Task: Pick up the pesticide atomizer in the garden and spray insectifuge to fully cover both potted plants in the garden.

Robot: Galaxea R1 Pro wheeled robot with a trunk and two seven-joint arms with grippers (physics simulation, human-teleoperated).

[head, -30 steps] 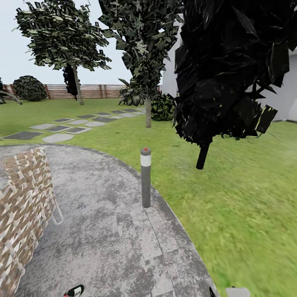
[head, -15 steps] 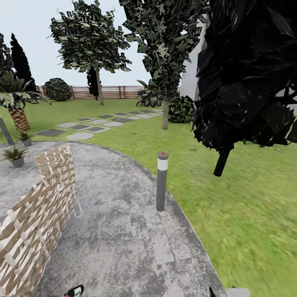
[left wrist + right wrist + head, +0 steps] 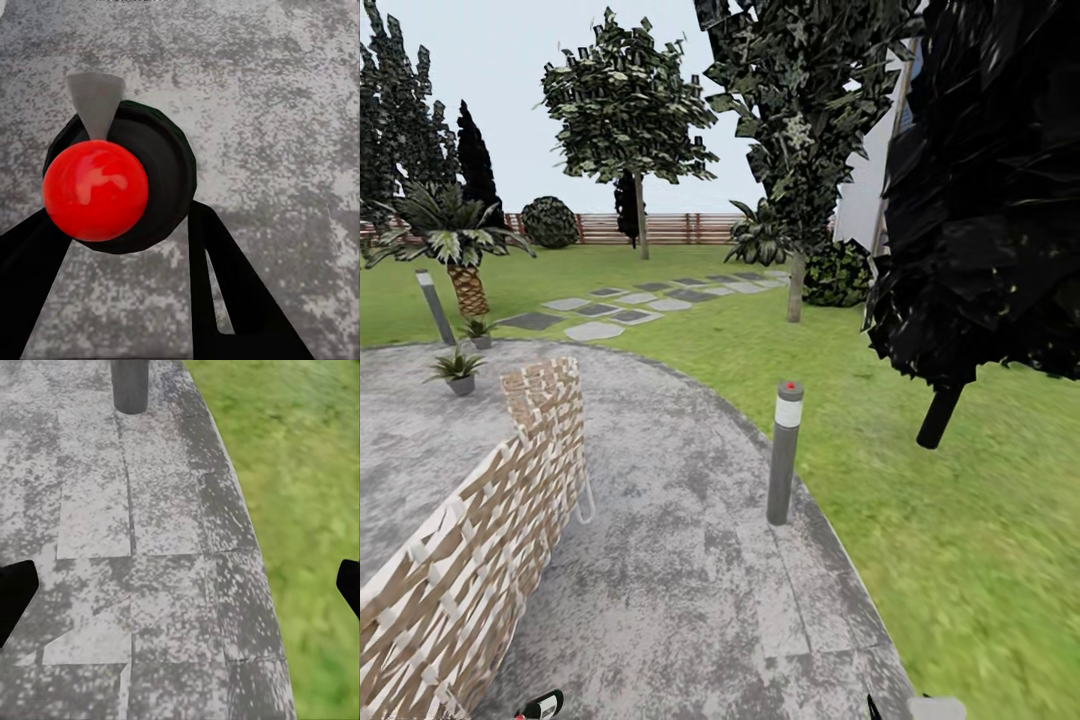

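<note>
patio [image 3: 660,560] mottled grey | lawn [image 3: 960,520] green | chair [image 3: 480,550] tan-white weave

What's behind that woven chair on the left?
Behind the wicker chair the grey patio runs on to two small potted plants, a bollard lamp and a palm. The paving right behind the chair back is hidden.

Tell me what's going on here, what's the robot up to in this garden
The robot is on the paved patio with the pesticide atomizer held in its left gripper, seen from above with a red cap. Its right gripper is open and holds nothing, hanging over the patio's edge by the lawn. The two potted plants sit far off across the patio near a palm, beyond a wicker chair. Nothing is being sprayed at this distance.
</note>
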